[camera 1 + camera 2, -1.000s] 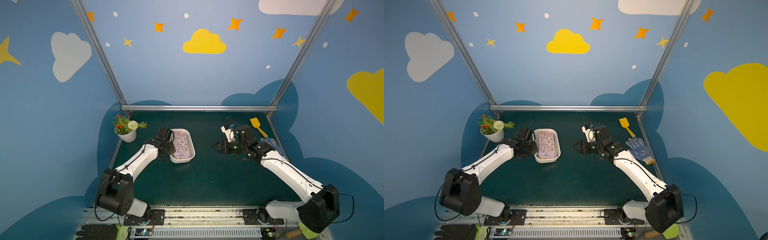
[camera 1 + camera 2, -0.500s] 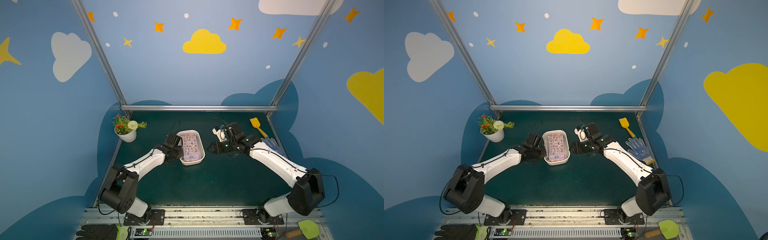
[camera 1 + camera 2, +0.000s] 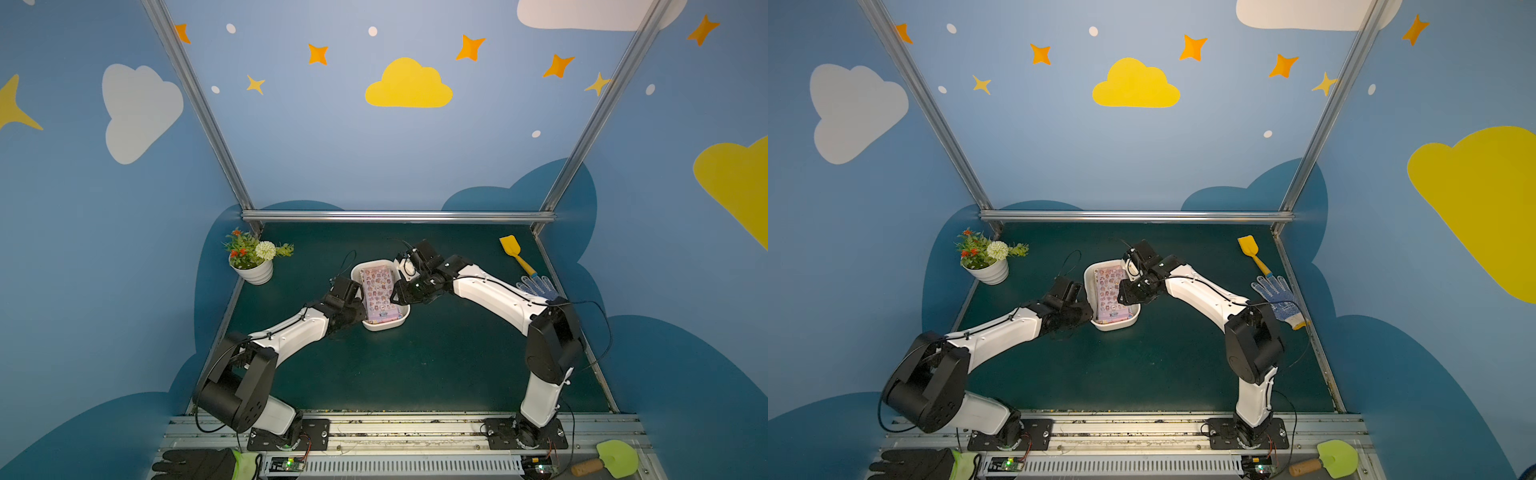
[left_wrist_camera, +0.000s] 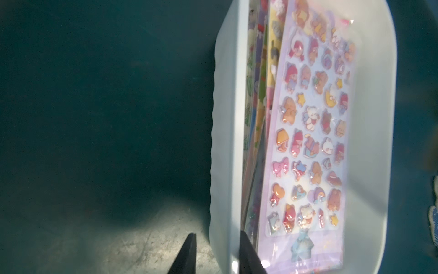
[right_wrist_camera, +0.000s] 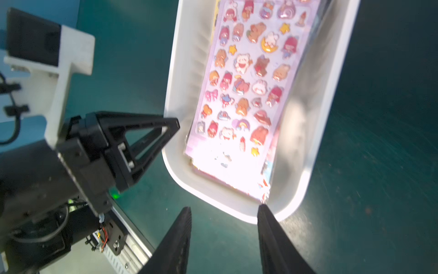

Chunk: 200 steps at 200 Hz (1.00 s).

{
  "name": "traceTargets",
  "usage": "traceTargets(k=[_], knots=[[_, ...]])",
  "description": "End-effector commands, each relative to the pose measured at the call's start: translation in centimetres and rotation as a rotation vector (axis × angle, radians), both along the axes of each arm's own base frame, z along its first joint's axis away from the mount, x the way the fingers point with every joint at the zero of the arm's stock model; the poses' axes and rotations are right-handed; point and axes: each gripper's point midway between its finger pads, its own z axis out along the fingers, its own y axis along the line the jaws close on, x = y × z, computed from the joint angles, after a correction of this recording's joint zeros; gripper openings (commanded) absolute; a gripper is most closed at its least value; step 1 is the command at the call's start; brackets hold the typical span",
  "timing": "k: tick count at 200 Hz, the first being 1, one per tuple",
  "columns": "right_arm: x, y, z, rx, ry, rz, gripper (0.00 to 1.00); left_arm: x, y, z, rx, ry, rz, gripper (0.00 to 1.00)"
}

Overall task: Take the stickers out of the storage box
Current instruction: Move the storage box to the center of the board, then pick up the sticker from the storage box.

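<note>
Glossy stickers [image 4: 308,132] stacked in white plastic storage box [image 4: 369,118] on green desk [image 3: 415,365], my left hand [image 4: 216,237] spread astride its ribbed wall, right hand [image 5: 224,206] spread over its rounded end, underlying sheet edges clearest from left wrist.

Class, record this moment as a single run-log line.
left gripper: open, straddling storage box wall | right gripper: open, empty, near box | stickers: inside box
</note>
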Motion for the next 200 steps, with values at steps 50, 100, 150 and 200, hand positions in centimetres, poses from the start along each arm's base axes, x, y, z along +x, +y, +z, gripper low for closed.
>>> traceTargets(k=[50,100,150,200], knots=[[3.5,1.5,-2.2,-0.088,-0.001,-0.019,0.41,2.4,0.2,0.8,0.023,-0.043,0.041,0.37],[6.2,1.3,-4.2,-0.153,-0.013,-0.054,0.44,3.2,0.1,0.4,0.024,-0.036,0.052,0.34],[7.4,1.6,-6.1,-0.174,0.007,-0.065,0.46,3.4,0.1,0.0,0.026,-0.025,0.050,0.28],[7.7,2.6,-6.3,-0.123,0.032,-0.052,0.45,3.6,-0.1,-0.1,0.029,-0.018,0.045,0.25]])
